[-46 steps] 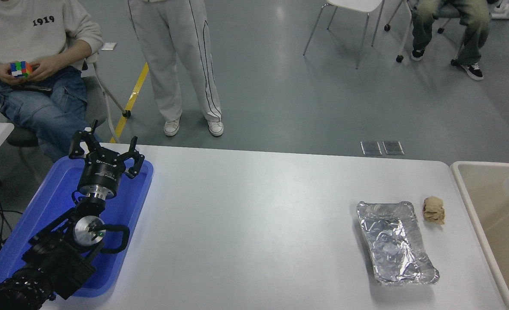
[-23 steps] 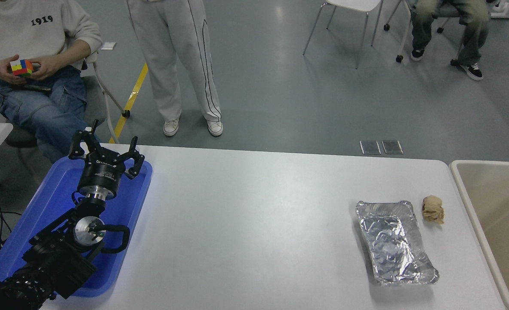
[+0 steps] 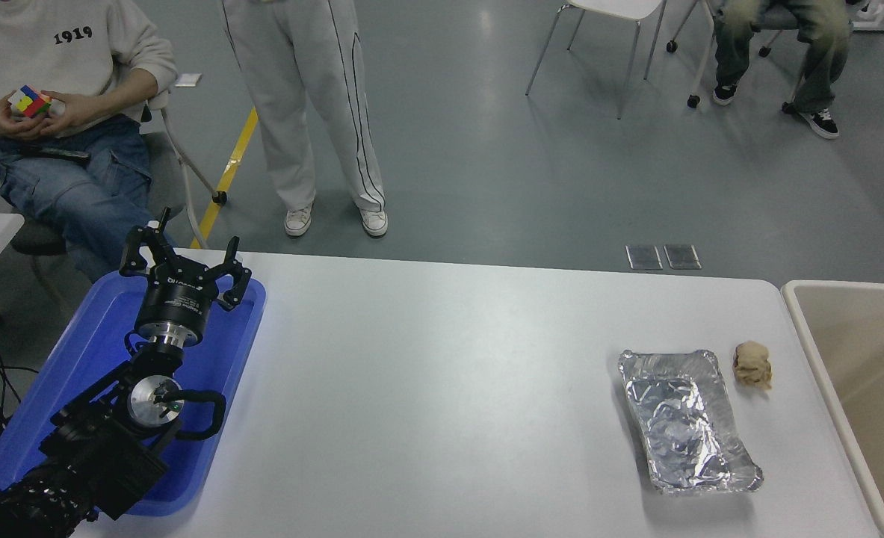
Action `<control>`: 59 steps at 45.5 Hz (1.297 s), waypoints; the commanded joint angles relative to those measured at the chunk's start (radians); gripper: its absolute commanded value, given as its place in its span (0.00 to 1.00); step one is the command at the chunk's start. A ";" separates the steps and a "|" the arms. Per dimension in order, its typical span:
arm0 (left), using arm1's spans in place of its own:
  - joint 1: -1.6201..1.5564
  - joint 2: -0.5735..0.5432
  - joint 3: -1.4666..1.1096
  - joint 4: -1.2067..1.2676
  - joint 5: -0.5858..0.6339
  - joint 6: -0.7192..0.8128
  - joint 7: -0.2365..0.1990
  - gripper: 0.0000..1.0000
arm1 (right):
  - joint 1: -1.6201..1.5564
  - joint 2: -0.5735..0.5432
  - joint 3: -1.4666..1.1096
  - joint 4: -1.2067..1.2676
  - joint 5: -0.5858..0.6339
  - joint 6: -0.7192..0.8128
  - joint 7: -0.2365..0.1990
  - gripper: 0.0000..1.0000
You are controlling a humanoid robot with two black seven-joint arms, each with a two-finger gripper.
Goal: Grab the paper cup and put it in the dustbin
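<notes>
The beige dustbin stands at the table's right end, with only its left rim and part of its inside in view. The paper cup does not show in the current frame. My left gripper is parked over the blue tray at the lower left, its fingers spread open and empty. My right arm and gripper are out of view.
A crinkled foil tray lies on the table's right part, with a crumpled tan paper ball just beyond its far right corner. A person sits at the far left with a colour cube; another stands behind the table.
The white cup, held high at the right edge over the dustbin one second ago, dropped lower half a second ago and is now out of view. The left arm has not moved.
</notes>
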 commanded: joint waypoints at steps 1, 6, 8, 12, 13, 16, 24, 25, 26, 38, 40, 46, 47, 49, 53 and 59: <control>0.000 -0.001 0.000 0.000 0.000 0.000 0.000 1.00 | -0.173 0.073 0.114 -0.157 -0.004 -0.040 -0.057 0.00; 0.000 0.001 0.000 0.000 0.000 0.000 0.000 1.00 | -0.199 0.085 0.120 -0.157 -0.004 -0.066 -0.058 0.00; 0.000 0.001 0.000 0.000 0.000 0.001 0.000 1.00 | -0.205 0.085 0.120 -0.157 -0.004 -0.069 -0.058 0.00; 0.000 -0.001 0.000 0.000 0.000 0.000 0.000 1.00 | -0.209 0.085 0.120 -0.157 -0.003 -0.071 -0.058 0.00; 0.000 0.001 0.000 0.000 0.000 0.000 0.000 1.00 | -0.209 0.085 0.120 -0.156 -0.004 -0.071 -0.058 0.00; 0.000 0.001 0.000 0.000 0.000 0.000 0.000 1.00 | -0.209 0.085 0.120 -0.157 -0.001 -0.071 -0.058 0.00; 0.000 0.001 0.000 0.000 0.000 0.001 0.000 1.00 | -0.209 0.087 0.122 -0.156 0.008 -0.071 -0.058 0.00; 0.000 0.001 0.000 0.000 0.000 0.000 0.000 1.00 | -0.211 0.087 0.122 -0.156 0.008 -0.071 -0.058 0.00; 0.000 -0.001 0.000 0.000 0.000 0.000 0.000 1.00 | -0.211 0.088 0.122 -0.156 0.007 -0.071 -0.060 0.00; 0.000 -0.001 0.000 0.000 0.000 0.001 0.000 1.00 | -0.212 0.105 0.122 -0.154 0.011 -0.209 -0.058 0.85; 0.000 0.001 0.000 0.000 0.000 0.000 0.000 1.00 | -0.214 0.116 0.123 -0.153 0.011 -0.249 -0.058 0.90; 0.000 -0.001 0.000 0.000 0.000 0.000 0.000 1.00 | -0.217 0.119 0.184 -0.150 0.011 -0.283 -0.057 0.99; 0.000 -0.001 0.000 0.000 0.000 0.000 0.000 1.00 | -0.217 0.119 0.204 -0.150 0.011 -0.283 -0.057 0.99; 0.000 -0.001 0.000 0.000 0.000 0.001 0.000 1.00 | -0.219 0.119 0.246 -0.150 0.011 -0.284 -0.057 0.99; 0.000 -0.001 0.000 0.000 0.000 0.001 0.000 1.00 | -0.220 0.116 0.322 -0.144 0.005 -0.284 -0.058 0.99; 0.000 -0.001 0.000 0.000 0.000 0.000 0.000 1.00 | -0.231 0.111 0.378 -0.139 -0.006 -0.283 -0.058 0.99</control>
